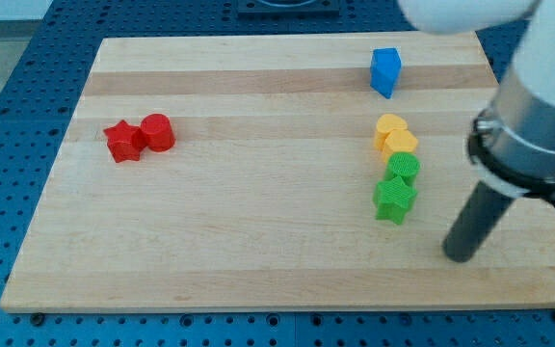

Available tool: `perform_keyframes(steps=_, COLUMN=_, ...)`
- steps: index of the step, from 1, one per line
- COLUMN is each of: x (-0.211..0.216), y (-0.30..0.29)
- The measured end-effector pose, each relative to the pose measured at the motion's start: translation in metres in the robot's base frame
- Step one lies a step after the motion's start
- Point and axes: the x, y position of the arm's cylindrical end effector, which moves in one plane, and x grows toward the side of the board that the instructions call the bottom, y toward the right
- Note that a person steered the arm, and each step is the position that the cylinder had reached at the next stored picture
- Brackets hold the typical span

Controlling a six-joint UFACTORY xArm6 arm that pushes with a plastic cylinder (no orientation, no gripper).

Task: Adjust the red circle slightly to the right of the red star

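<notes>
The red star (121, 141) lies at the board's left side. The red circle (158, 132) sits right against it on the star's right, touching it. My tip (459, 256) rests on the board near the view's lower right, far from both red blocks. It stands just right of and below the green star (394, 200).
A blue block (385, 71) stands near the top right. A yellow block (392, 133), a green circle (404, 167) and the green star form a column at the right. The wooden board (258, 222) lies on a blue perforated table.
</notes>
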Motion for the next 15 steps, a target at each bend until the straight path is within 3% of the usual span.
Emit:
perform_keyframes(steps=2, x=0.016, y=-0.145)
perform_keyframes(steps=3, x=0.006, y=-0.190)
perform_keyframes(steps=7, x=-0.088, y=-0.202)
perform_keyframes(steps=9, x=-0.156, y=-0.213)
perform_keyframes(steps=11, x=-0.218, y=-0.295)
perform_keyframes(steps=13, x=-0.225, y=-0.346)
perform_keyframes(steps=15, x=-0.210, y=-0.348)
